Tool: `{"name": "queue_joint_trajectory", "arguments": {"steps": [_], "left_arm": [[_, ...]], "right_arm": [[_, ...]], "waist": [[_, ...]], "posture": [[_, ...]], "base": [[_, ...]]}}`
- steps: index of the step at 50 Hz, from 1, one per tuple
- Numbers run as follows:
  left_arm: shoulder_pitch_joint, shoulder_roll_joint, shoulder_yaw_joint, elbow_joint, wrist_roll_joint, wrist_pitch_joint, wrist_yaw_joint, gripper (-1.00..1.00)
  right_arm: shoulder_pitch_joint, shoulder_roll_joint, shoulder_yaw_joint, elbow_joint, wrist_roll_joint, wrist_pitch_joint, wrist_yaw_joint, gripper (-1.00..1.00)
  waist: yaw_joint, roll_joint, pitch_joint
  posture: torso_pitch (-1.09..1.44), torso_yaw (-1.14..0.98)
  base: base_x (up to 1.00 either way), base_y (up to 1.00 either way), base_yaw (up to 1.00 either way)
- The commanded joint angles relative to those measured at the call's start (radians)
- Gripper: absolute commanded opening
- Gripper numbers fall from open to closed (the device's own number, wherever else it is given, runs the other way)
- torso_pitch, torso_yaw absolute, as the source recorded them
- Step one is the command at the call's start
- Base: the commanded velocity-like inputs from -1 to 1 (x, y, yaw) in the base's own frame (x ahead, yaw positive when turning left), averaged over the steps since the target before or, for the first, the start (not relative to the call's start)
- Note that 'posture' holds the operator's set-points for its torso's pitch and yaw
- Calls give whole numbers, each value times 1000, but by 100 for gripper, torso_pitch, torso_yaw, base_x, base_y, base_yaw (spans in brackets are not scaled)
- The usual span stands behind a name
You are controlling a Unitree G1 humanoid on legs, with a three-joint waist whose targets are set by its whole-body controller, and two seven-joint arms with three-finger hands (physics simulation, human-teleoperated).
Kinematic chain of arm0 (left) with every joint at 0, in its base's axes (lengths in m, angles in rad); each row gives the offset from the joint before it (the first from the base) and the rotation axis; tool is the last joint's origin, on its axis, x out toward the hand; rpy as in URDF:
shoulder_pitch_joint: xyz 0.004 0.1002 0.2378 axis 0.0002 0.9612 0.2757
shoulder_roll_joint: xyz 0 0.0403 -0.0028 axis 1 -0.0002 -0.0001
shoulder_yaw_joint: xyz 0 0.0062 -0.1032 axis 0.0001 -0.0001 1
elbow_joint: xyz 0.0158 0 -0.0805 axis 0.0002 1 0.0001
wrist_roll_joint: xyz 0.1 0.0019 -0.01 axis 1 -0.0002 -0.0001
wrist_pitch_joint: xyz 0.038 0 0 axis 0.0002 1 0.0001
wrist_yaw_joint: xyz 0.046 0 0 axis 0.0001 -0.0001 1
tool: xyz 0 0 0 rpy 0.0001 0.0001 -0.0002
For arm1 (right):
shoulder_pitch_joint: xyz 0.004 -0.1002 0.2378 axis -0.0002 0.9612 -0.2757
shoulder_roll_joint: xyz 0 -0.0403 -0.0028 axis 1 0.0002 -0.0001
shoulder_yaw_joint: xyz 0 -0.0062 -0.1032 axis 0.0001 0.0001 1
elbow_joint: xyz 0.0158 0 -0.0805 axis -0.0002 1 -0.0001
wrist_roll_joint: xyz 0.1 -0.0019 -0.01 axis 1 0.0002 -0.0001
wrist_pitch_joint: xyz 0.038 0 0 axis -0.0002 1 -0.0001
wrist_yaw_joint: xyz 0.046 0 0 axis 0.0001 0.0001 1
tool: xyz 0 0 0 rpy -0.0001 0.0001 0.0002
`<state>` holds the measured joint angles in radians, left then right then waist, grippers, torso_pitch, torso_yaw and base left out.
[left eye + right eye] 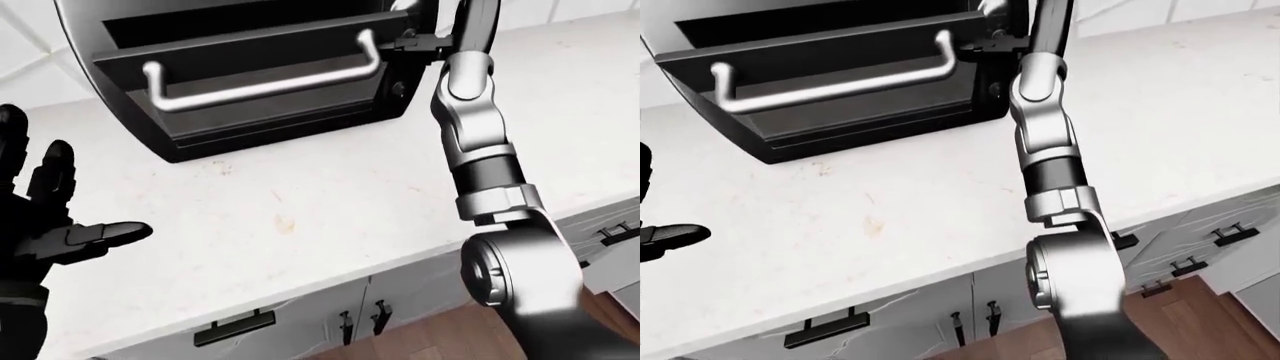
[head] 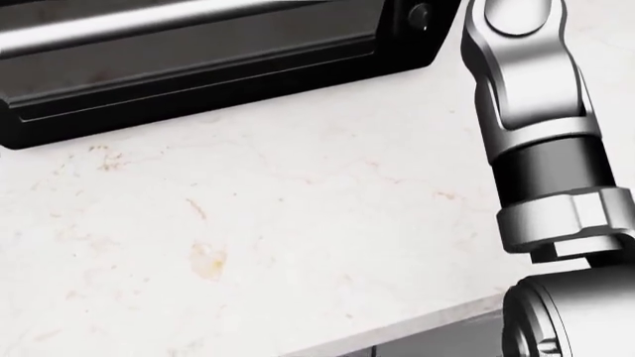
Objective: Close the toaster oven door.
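Observation:
The black toaster oven [image 1: 170, 139] stands on the white counter at the top of the left-eye view. Its door [image 1: 240, 64] hangs partly open, tilted outward, with a silver bar handle [image 1: 265, 88] across it. My right arm [image 1: 475, 127] reaches up the right side of the oven. Its dark hand [image 1: 420, 39] is at the door's upper right corner, and its fingers are too hidden to read. My left hand [image 1: 60, 225] is open at the view's left edge, well away from the oven. The head view shows only the oven's lower part [image 2: 199, 74] and my right forearm [image 2: 536, 111].
The pale marble counter [image 1: 300, 195] spreads below the oven. Grey cabinet doors with black handles [image 1: 235, 330] run under its edge, and wooden floor [image 1: 440, 345] shows at the bottom right. White wall tiles [image 1: 25, 52] lie left of the oven.

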<state>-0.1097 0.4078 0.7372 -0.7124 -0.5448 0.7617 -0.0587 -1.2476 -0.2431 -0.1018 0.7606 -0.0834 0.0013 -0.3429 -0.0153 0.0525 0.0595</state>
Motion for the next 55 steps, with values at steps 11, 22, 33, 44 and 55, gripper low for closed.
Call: {"name": "queue_joint_trajectory", "arguments": {"steps": [11, 22, 33, 44, 55], "left_arm": [[11, -39, -38, -83, 19, 2, -23, 100], [29, -89, -67, -118, 57, 14, -60, 100], [51, -160, -165, -240, 47, 84, -77, 100], [31, -195, -276, -254, 84, 126, -96, 100], [-21, -196, -406, -137, 231, 82, -181, 100]], "right_arm": [[-72, -13, -4, -30, -1, -35, -14, 100], [-123, -14, -4, 36, -7, -61, -35, 100], [-133, -18, -5, 49, -4, -68, -35, 100], [-139, -12, -4, 47, 4, -65, -37, 100], [-144, -10, -4, 39, 8, -58, -38, 100]], "waist": [[4, -2, -28], [4, -7, -29], [6, -12, -32], [11, -19, -34], [16, -27, -36]], "posture": [[0, 0], [0, 0], [0, 0], [0, 0], [0, 0]], "base": [[0, 0, 0], [0, 0, 0], [0, 0, 0], [0, 0, 0], [0, 0, 0]]}}
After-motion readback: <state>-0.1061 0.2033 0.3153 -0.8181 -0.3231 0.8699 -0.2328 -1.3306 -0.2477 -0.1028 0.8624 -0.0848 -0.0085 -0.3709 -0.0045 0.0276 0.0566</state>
